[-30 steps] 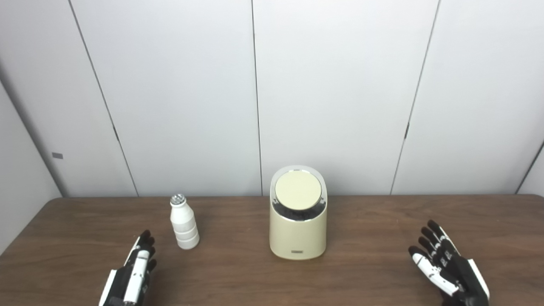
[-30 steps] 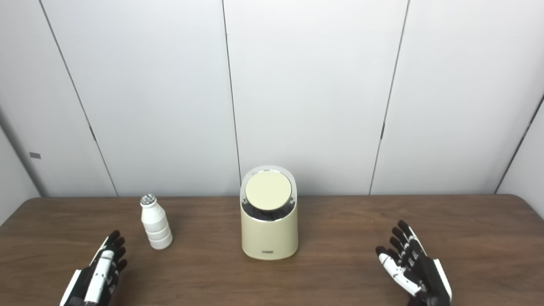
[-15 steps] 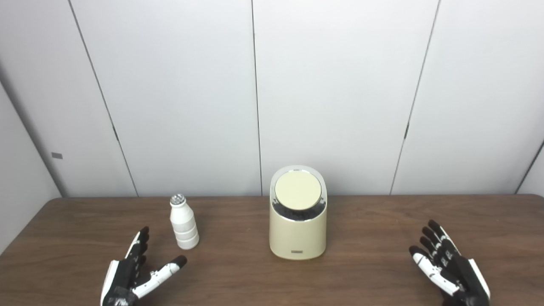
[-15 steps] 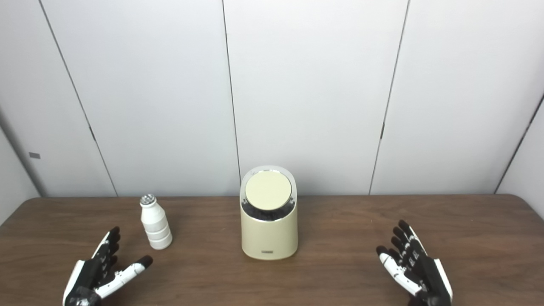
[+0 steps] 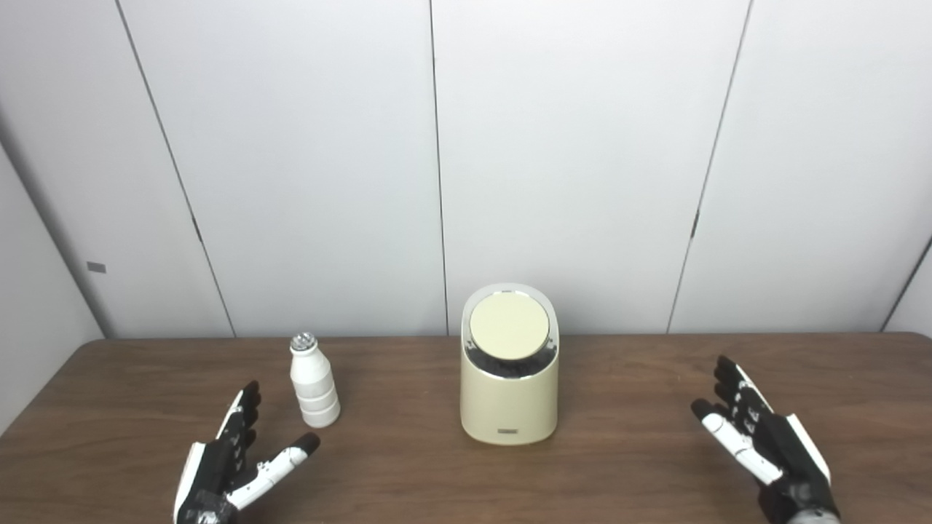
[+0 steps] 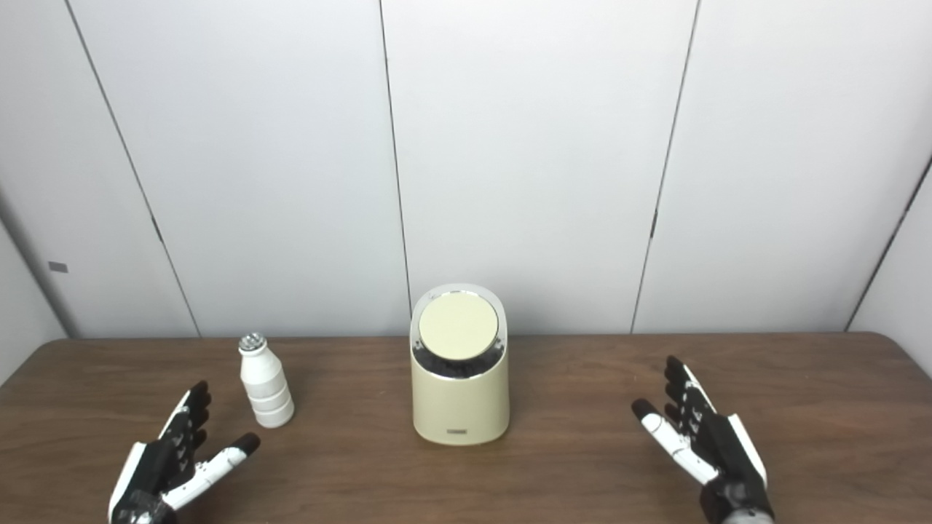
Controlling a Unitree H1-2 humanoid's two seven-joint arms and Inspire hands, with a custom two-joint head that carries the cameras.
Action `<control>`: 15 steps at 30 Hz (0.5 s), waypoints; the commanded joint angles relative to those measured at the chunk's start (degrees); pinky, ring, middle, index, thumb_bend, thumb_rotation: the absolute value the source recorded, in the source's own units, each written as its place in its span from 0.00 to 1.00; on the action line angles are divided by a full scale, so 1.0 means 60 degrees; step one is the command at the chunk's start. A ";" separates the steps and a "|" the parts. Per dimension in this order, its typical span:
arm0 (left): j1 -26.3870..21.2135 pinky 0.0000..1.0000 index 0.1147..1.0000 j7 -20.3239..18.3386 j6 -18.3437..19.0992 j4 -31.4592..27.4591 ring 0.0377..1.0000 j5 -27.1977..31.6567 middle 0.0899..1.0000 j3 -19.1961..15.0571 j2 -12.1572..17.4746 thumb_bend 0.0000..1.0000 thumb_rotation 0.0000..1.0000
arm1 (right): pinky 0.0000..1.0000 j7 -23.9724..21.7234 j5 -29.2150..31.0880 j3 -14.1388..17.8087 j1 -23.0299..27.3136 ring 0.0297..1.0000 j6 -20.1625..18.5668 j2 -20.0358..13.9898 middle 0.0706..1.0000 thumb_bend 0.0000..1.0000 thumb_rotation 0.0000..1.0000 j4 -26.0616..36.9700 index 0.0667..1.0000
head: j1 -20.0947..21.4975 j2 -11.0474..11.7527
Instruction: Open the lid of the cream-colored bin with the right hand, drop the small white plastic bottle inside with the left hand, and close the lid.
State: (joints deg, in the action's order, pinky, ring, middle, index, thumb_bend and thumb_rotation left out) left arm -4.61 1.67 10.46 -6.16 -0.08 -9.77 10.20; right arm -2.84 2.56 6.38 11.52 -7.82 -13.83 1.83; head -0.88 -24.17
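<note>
Cream-colored bin (image 5: 509, 386) stands upright mid-desk (image 5: 626, 466), its round lid (image 5: 509, 326) down and tilted toward the robot. Well to its left stands the small white plastic bottle (image 5: 313, 382), upright, untouched. Both hands are empty with fingers spread: the left robot hand (image 5: 226, 466) lies near the bottle, the right robot hand (image 5: 761, 440) well apart from the bin. To lift the lid cleanly, I'd bring the right one in high and hook the front edge without nudging the bin.
</note>
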 commanded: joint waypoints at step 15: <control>-0.0064 0.98 0.99 0.0137 -0.0282 -0.0538 0.97 -0.0195 0.96 0.0061 -0.0026 0.94 0.41 | 0.88 0.0774 -0.2376 -0.0860 0.2768 0.93 -0.0963 0.0187 0.95 0.97 0.65 0.0187 0.88 | -0.0074 -0.0086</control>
State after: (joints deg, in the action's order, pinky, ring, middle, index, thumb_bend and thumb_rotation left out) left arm -4.22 2.06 10.47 -6.73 -0.99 -9.14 9.60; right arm 1.59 -10.07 1.46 25.00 -13.61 -11.95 1.75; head -1.32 -24.61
